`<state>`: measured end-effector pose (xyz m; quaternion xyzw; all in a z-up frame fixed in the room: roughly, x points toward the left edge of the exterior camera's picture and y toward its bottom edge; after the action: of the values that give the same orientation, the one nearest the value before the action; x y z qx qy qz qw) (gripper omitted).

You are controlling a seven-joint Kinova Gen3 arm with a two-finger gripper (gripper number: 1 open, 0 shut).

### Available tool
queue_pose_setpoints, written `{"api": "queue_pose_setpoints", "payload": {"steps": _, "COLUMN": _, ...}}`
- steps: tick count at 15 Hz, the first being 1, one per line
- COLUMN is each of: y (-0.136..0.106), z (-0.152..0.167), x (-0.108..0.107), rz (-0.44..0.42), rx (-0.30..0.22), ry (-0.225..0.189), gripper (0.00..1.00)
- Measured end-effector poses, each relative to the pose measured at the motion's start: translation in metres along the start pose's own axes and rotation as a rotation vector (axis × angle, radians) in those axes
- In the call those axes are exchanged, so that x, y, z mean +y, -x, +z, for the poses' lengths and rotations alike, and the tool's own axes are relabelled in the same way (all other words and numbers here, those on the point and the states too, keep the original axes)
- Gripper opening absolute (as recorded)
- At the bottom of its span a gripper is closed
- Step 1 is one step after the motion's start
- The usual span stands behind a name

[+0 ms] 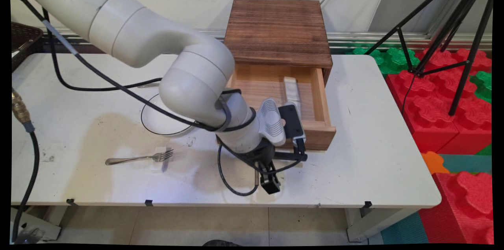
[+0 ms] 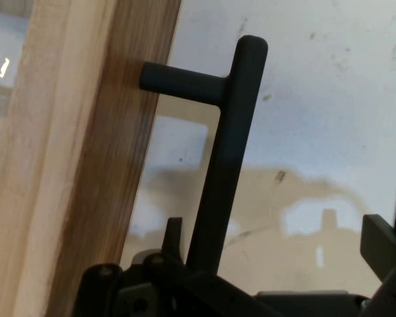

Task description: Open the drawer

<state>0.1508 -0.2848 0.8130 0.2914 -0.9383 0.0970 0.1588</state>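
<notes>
A dark wooden box (image 1: 277,31) stands at the back of the white table with its drawer (image 1: 321,100) pulled out toward the near side. A white oblong object (image 1: 290,88) lies inside the drawer. My gripper (image 1: 271,183) hangs just in front of the drawer's front panel (image 2: 86,165), pointing down at the table. It is open, and the drawer's black bar handle (image 2: 228,152) runs between the fingers, close beside the left finger (image 2: 173,231) and well apart from the right finger (image 2: 383,241). I cannot tell whether the handle touches the left finger.
A metal fork (image 1: 139,158) lies on the table's left part, tines over a small white pad (image 1: 159,163). A clear round dish (image 1: 161,120) sits behind it, partly hidden by the arm. A black basket (image 1: 21,37) is far left. A tripod (image 1: 453,25) and red foam blocks (image 1: 445,100) stand right.
</notes>
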Motion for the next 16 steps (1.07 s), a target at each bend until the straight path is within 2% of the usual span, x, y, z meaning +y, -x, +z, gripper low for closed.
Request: {"api": "queue_pose_setpoints", "payload": {"steps": 16, "y": 0.011, "z": -0.015, "x": 0.04, "rz": 0.013, "rx": -0.006, "ry": 0.052, "gripper": 1.0}}
